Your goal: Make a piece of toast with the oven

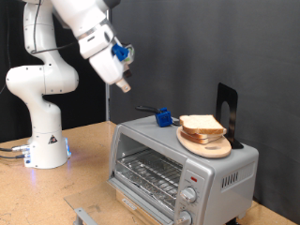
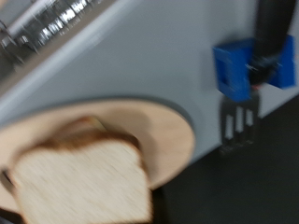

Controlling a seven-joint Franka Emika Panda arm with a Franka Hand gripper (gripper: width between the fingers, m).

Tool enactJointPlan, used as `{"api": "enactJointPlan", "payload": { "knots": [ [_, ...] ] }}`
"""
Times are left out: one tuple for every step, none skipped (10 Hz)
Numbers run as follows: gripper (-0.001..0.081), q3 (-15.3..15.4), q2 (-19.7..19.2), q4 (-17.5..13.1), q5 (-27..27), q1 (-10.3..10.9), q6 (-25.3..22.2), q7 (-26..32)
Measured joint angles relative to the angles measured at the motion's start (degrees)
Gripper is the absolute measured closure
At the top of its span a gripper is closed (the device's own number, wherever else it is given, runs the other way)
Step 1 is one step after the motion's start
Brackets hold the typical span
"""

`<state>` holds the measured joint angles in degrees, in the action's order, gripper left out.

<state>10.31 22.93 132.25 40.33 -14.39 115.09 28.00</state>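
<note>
The oven is a small silver toaster oven at the exterior view's lower right. Its wire rack shows at the front, and its two knobs are on the right side. A round wooden board lies on its top and carries a small stack of pale bread. The top slice is the piece of toast. My gripper hangs in the air above the oven's left end, apart from everything and holding nothing. The wrist view looks down on the toast, the board and the oven top; no fingers show there.
A black-handled fork in a blue block lies on the oven top beside the board and also shows in the wrist view. A black upright stand rises behind the bread. The arm's white base stands at the left. A grey flat piece lies at the bottom edge.
</note>
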Motion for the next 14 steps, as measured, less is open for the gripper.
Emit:
{"api": "enactJointPlan", "payload": {
  "knots": [
    [0.0124, 1.01, 0.40, -0.95, -0.24, 0.76, -0.58, -0.03],
    [0.0124, 2.20, 0.85, -1.85, -0.58, 1.40, -0.91, -0.10],
    [0.0124, 3.66, 1.36, -2.62, -1.04, 1.73, -0.94, -0.86],
    [0.0124, 4.57, 1.88, -2.91, -1.99, 1.62, -0.94, -1.67],
    [0.0124, 4.51, 1.80, -2.77, -1.69, 1.59, -0.94, -1.66],
    [0.0124, 4.53, 1.71, -2.68, -1.60, 1.59, -0.71, -1.66],
    [0.0124, 4.83, 1.86, -2.48, -1.34, 1.67, 0.75, -1.59],
    [0.0124, 5.47, 2.45, -1.95, -1.19, 1.75, 2.52, -1.59],
    [0.0124, 6.18, 3.47, -1.05, -1.17, 1.89, 3.56, -1.61],
    [0.0124, 6.84, 4.85, 0.00, -1.15, 1.93, 3.76, -2.16],
    [0.0124, 7.58, 6.43, 1.21, -1.15, 2.02, 3.48, -3.16],
    [0.0124, 8.28, 8.11, 2.45, -1.14, 2.17, 2.89, -4.83],
    [0.0124, 9.09, 9.70, 3.47, -0.79, 2.24, 2.41, -7.16],
    [0.0124, 10.13, 11.08, 4.32, -0.60, 2.31, 2.24, -9.96]
  ]
}}
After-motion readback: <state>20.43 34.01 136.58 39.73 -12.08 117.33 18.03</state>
